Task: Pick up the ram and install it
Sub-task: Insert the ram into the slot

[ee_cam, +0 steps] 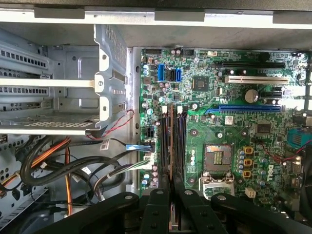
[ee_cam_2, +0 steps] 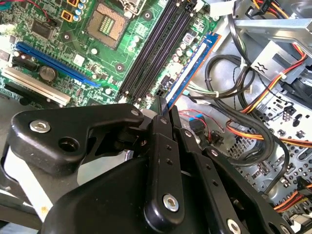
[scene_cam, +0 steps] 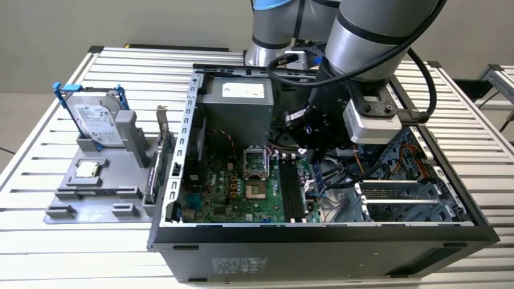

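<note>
My gripper (ee_cam: 171,179) is shut on the ram (ee_cam: 171,141), a thin board seen edge-on that runs away from the black fingertips. In the second wrist view the ram (ee_cam_2: 187,73) shows as a narrow bluish-green strip leaving the gripper (ee_cam_2: 165,108). It lies parallel to the black memory slots (ee_cam: 180,141) (ee_cam_2: 156,53) and well above them. It does not touch a slot. In the exterior view my arm (scene_cam: 374,120) reaches down into the open computer case (scene_cam: 321,241), above the slots (scene_cam: 292,189) on the green motherboard (scene_cam: 229,192).
The empty CPU socket (ee_cam: 218,158) sits beside the slots. Bundled cables (ee_cam: 63,165) and a metal drive cage (ee_cam: 58,92) crowd the other side. Outside the case, on the exterior view's left, a grey fixture (scene_cam: 60,211) holds a silver hard drive (scene_cam: 96,120) and an upright card (scene_cam: 161,156).
</note>
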Available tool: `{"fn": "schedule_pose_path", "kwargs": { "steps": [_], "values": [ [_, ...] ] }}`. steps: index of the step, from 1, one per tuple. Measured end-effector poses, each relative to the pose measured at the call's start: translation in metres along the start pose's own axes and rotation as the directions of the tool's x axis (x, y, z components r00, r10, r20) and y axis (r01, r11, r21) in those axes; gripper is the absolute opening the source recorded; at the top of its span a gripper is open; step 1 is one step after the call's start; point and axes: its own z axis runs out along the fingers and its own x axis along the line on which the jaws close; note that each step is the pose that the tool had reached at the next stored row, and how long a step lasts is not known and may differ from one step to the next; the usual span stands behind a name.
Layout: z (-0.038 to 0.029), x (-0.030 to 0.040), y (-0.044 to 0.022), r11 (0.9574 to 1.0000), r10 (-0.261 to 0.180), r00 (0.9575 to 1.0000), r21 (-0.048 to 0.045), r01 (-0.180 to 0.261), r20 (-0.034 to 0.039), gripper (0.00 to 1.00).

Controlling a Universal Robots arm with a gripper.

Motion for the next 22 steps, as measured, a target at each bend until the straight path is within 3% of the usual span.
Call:
{"fn": "schedule_pose_path", "kwargs": {
  "steps": [22],
  "values": [
    [0.0076,0.0001,0.0001,1.0000,0.000,1.0000,0.0000,0.000,-0.0001,0.00]
  ]
}}
